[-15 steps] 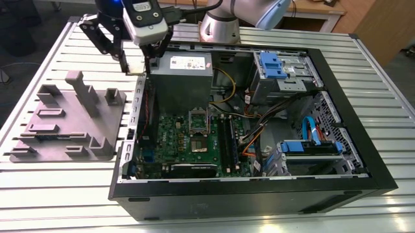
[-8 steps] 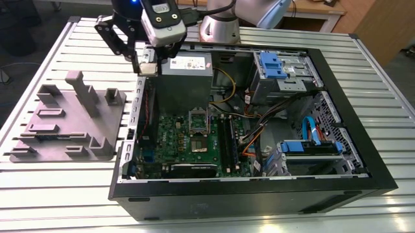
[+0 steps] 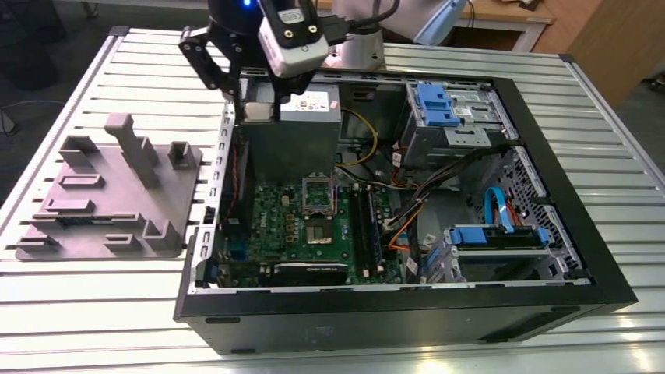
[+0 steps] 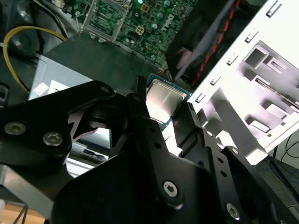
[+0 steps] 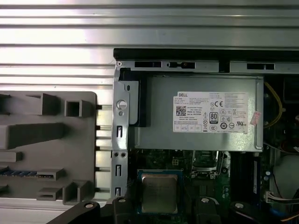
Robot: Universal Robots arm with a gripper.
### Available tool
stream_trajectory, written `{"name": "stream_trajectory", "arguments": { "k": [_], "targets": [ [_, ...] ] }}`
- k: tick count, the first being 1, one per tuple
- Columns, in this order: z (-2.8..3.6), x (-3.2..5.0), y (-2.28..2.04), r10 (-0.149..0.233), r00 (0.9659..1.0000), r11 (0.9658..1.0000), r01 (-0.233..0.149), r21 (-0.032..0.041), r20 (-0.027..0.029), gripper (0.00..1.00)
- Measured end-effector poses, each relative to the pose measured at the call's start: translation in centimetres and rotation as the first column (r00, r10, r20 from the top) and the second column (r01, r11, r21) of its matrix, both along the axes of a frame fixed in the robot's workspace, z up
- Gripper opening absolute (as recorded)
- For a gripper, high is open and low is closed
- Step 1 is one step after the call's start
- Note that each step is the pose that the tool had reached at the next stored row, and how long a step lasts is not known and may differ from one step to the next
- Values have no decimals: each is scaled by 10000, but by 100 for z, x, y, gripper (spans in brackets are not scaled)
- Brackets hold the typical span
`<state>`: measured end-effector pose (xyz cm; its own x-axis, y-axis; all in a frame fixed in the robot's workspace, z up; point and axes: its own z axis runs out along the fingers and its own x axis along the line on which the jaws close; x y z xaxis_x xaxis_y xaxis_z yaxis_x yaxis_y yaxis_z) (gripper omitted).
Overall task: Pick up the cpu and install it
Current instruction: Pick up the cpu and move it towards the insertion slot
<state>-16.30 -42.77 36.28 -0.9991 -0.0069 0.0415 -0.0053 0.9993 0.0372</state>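
Second wrist view is showing the cpu point(image 4: 162, 99) sitting between the black jaws, which are gripping it narrowly by two opposite edges (its silver top is facing the camera). In the exterior view the arm is hanging over the grey power supply point(image 3: 296, 144), at the far end of the open case point(image 3: 597, 265) on the desk point(image 3: 93, 312). The socket point(image 3: 316, 193) on the green board point(image 3: 301, 241) is lying nearer to the camera. I am judging that the carrying step is going on. To do it well, the chip should be travelling level, arriving squarely above the socket with corners matching, and descending without pressing, because the contacts are probably bending easily.
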Motion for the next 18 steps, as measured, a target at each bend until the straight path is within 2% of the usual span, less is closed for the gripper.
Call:
{"name": "stream_trajectory", "arguments": {
  "k": [18],
  "targets": [
    [0, 593, -25, 1, 10000, 10000, -1, 0, -4, 47]
  ]
}}
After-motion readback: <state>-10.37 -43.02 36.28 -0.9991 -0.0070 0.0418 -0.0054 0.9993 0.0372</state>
